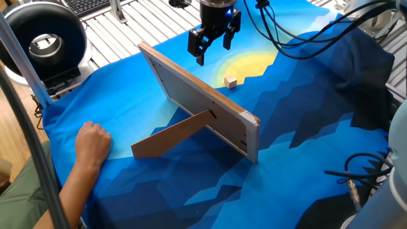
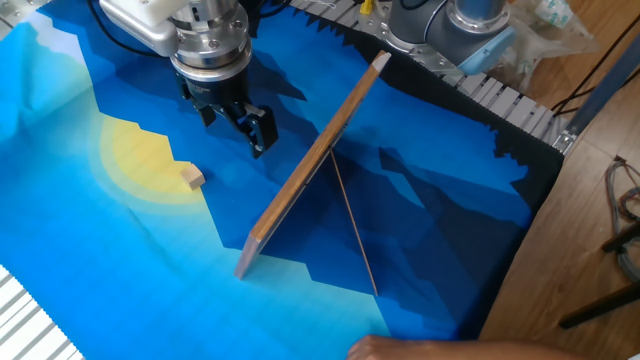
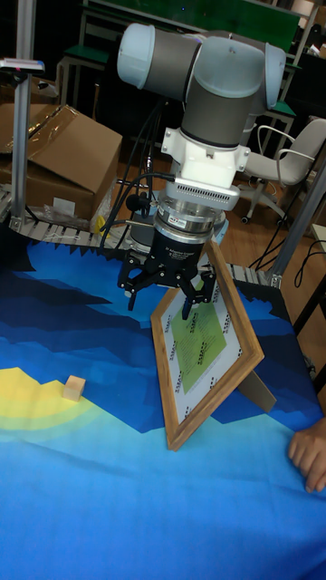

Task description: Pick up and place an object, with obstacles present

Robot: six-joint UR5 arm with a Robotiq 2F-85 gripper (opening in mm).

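Observation:
The object, a tiny tan wooden cube (image 1: 230, 81) (image 2: 193, 178) (image 3: 73, 390), lies on the yellow sun patch of the blue cloth. The obstacle, a large wood-framed board (image 1: 197, 98) (image 2: 310, 165) (image 3: 204, 349), stands tilted on its edge, leaning on a brown cardboard prop strip (image 1: 172, 137) (image 3: 263, 390). My gripper (image 1: 213, 49) (image 2: 238, 128) (image 3: 163, 297) hangs open above the cloth, between the board's far end and the cube, with nothing between its fingers. It touches neither the cube nor the board.
A person's fist (image 1: 93, 143) (image 3: 308, 458) rests on the cloth on the prop side of the board. A black round device (image 1: 41, 41) stands off the cloth's corner. Cables (image 1: 369, 172) lie at the cloth's edge. A cardboard box (image 3: 63, 154) sits behind the table.

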